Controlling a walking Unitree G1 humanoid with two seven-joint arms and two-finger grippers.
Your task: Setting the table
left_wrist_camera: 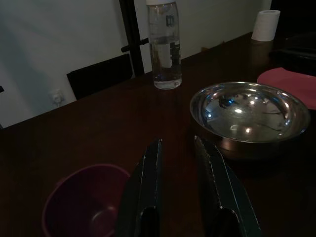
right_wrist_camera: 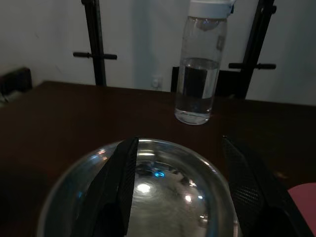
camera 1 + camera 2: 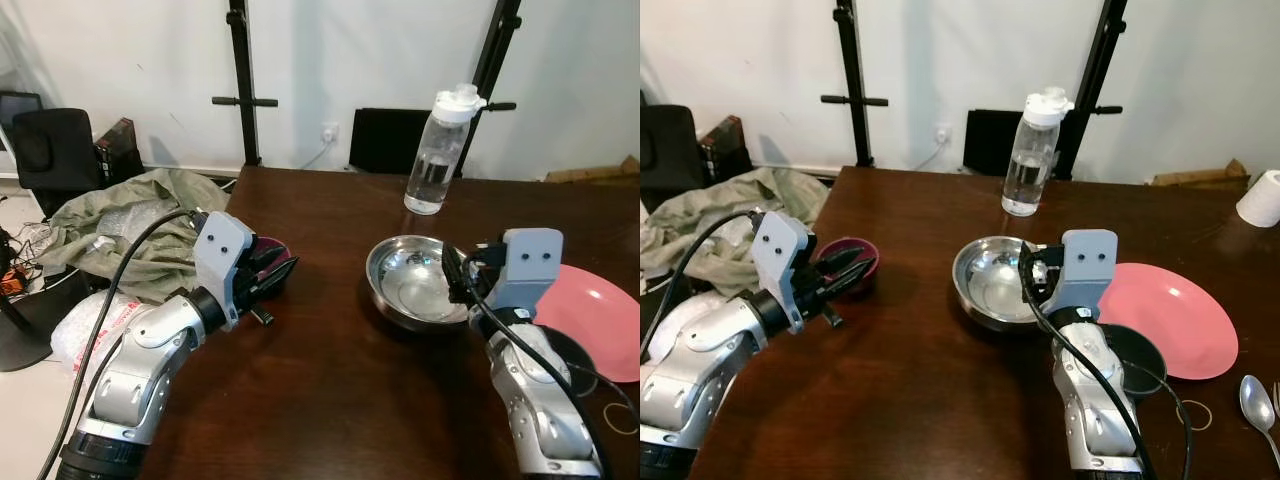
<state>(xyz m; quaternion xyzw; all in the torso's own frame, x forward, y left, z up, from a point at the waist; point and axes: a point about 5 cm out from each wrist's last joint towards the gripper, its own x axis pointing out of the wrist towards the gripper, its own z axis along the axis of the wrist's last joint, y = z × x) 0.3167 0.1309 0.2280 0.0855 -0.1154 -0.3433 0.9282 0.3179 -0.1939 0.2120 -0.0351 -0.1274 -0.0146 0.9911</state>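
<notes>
A shiny steel bowl (image 3: 415, 285) sits mid-table. My right gripper (image 3: 1032, 272) is at its near right rim; the right wrist view shows its fingers (image 2: 118, 182) spread wide over the bowl (image 2: 148, 197), open and holding nothing. A small maroon bowl (image 3: 845, 262) stands near the table's left edge. My left gripper (image 3: 285, 265) hovers over it, pointing toward the steel bowl (image 1: 249, 111). Its fingertips (image 1: 157, 148) stand a little apart with nothing between them, beside the maroon bowl (image 1: 84, 202). A pink plate (image 3: 1170, 315) lies to the right.
A clear water bottle (image 3: 438, 150) stands behind the steel bowl. A black dish (image 3: 1130, 355) lies under my right arm, with a spoon (image 3: 1257, 400) and paper roll (image 3: 1260, 198) far right. Off the table's left edge lie a green cloth heap (image 3: 130, 225) and a chair (image 3: 50, 150).
</notes>
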